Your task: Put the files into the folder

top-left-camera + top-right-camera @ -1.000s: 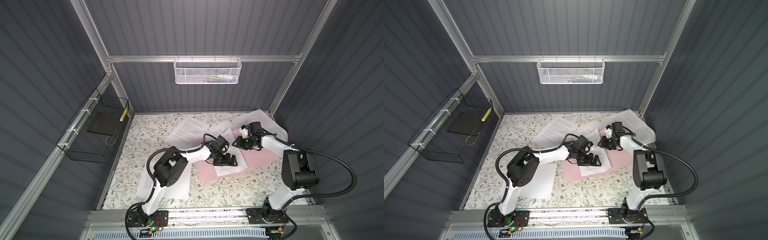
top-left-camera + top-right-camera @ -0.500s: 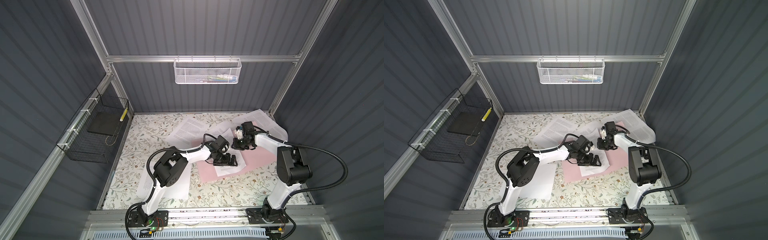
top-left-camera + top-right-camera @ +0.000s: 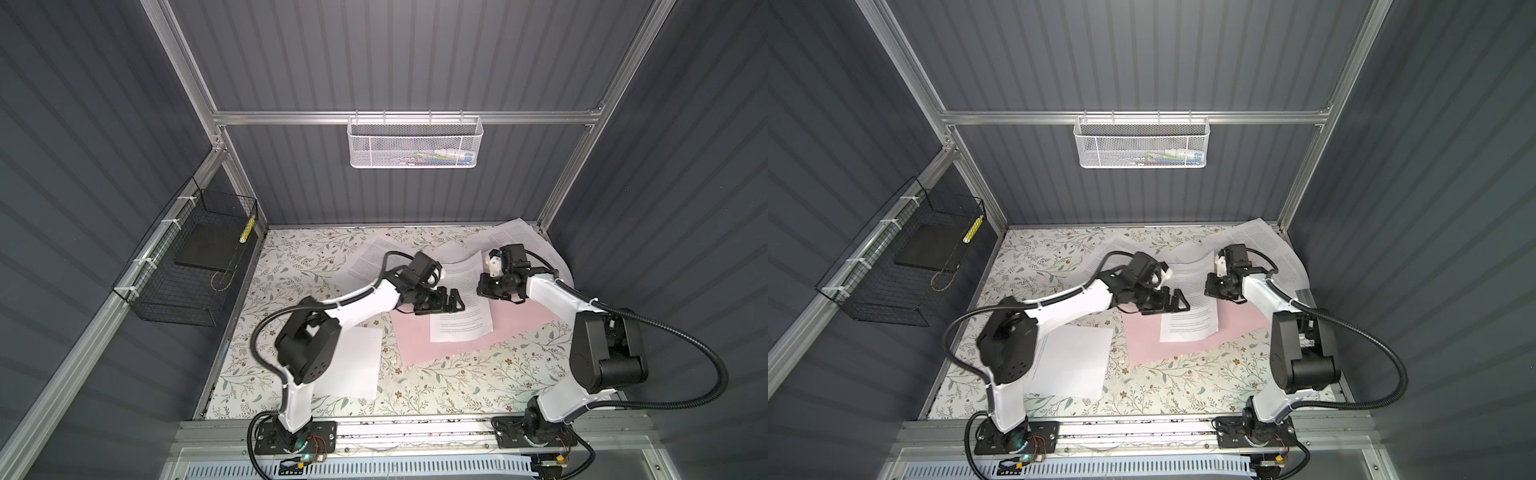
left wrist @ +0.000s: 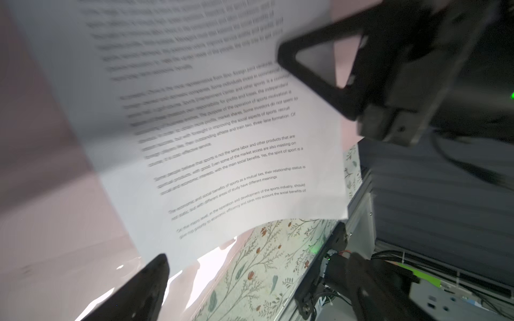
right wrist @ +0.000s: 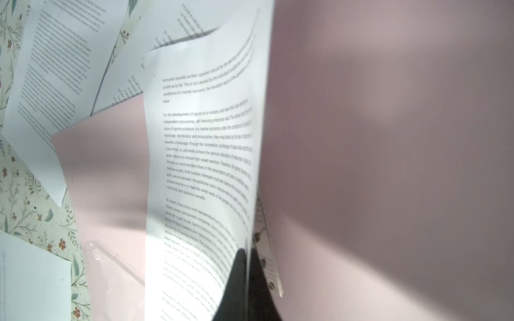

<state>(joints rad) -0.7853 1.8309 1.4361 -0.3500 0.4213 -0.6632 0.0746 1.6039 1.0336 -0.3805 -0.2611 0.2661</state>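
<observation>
The thin pale pink rectangular folder (image 3: 524, 322) lies open and flat on the desk, a little right of the middle in both top views (image 3: 1239, 318). On it rests one of the files, a white paper sheet (image 3: 459, 326) printed with blocks of small black text. Its near end lies on the pink surface and its far part bows upward.

In the right wrist view the right gripper (image 5: 246, 258) has its jaws pressed together on the long edge of this sheet (image 5: 200, 155), and the paper edge runs between the two dark fingers (image 5: 236, 280). A clear plastic edge (image 5: 268, 250) on the folder's inner side shows just beside them.

The left gripper (image 3: 455, 301) is at the opposite edge of the same sheet with its jaws wide apart. In the left wrist view one finger (image 4: 308, 72) is over the desk's front edge and the other (image 4: 147, 286) is over the pink folder (image 4: 41, 144). I cannot tell if they touch the paper.

More printed sheets (image 3: 374, 259) lie beyond the folder toward the back wall. Another sheet (image 3: 519, 235) curls up in the far right corner. One white sheet (image 3: 353, 361) lies near the left arm's base, just beside the folder but not touching it.

The desk (image 3: 299, 257) has a pale floral cover. A white mesh basket (image 3: 413, 143) hangs on the back rail, and a black wire basket (image 3: 187, 270) on the left wall holds a flat black slab (image 3: 205, 251).
</observation>
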